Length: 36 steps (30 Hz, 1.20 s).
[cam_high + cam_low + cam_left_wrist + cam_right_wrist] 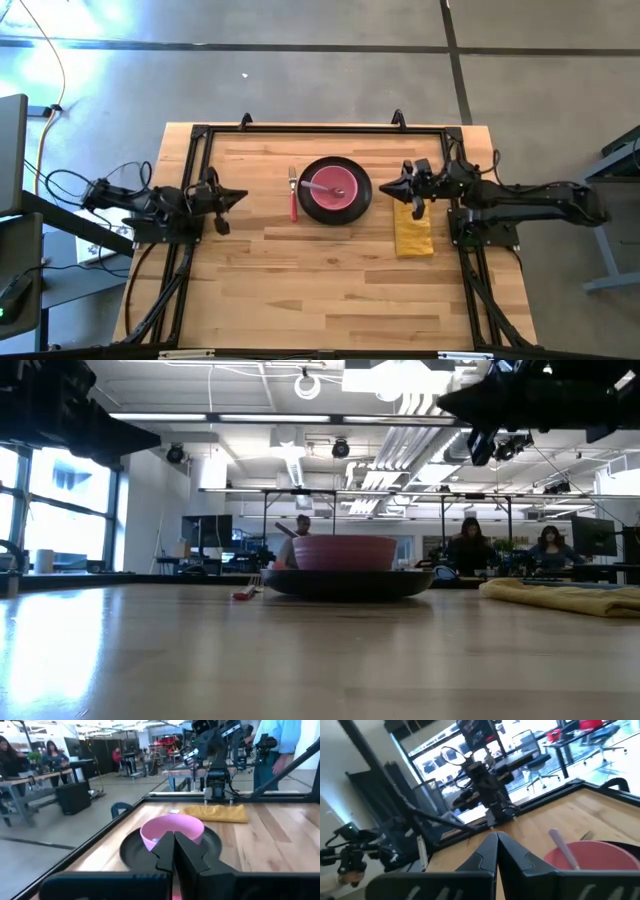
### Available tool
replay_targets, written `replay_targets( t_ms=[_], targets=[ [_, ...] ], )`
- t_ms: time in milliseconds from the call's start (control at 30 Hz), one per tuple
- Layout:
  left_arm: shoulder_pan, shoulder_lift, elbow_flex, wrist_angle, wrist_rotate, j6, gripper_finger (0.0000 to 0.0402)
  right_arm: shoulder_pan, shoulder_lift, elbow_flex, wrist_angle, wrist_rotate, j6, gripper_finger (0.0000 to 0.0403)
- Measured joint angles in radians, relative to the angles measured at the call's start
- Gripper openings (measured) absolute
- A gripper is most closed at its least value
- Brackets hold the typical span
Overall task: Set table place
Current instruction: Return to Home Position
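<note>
Flanking the plate (335,221) on the bench (320,290), the left hand (238,197) at nine o'clock and right hand (385,187) at three o'clock are both pinched closed, empty.

Bright ceiling lights (400,378), glare on floor (30,70)

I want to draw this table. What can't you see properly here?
Low view: the wall of the pink bowl hides the scoop of the spoon.
Left wrist view: the left hand covers the bowl's front.
Right wrist view: the edge cuts off the bowl; the napkin is outside.
High view: prongs of the fork too small to count.
</note>
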<state>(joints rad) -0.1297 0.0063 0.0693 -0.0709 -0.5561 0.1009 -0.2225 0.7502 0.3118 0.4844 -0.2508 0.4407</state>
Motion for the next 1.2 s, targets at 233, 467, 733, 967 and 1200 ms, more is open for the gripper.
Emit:
replay_targets(
  t_ms=[233, 467, 733, 967, 1200],
  targets=[
    [0.128, 0.0, 0.0, -0.033, 0.137, 0.011, 0.0, -0.123, 0.0, -0.062, 0.043, -0.081, -0.001, 0.0],
    [0.21, 0.0, 0.0, -0.037, 0.234, 0.008, 0.0, -0.166, 0.0, -0.181, 0.323, -0.126, 0.077, 0.0],
    [0.221, 0.0, 0.0, -0.041, 0.236, 0.034, 0.0, -0.142, -0.029, -0.169, 0.291, -0.126, 0.077, 0.0],
    [0.221, 0.0, 0.0, -0.06, 0.232, -0.003, 0.0, -0.107, -0.195, -0.169, 0.22, -0.126, 0.054, 0.0],
    [0.221, 0.0, 0.0, -0.06, 0.231, -0.003, 0.0, -0.068, -0.446, -0.169, -0.074, -0.067, -0.003, 0.0]
  ],
)
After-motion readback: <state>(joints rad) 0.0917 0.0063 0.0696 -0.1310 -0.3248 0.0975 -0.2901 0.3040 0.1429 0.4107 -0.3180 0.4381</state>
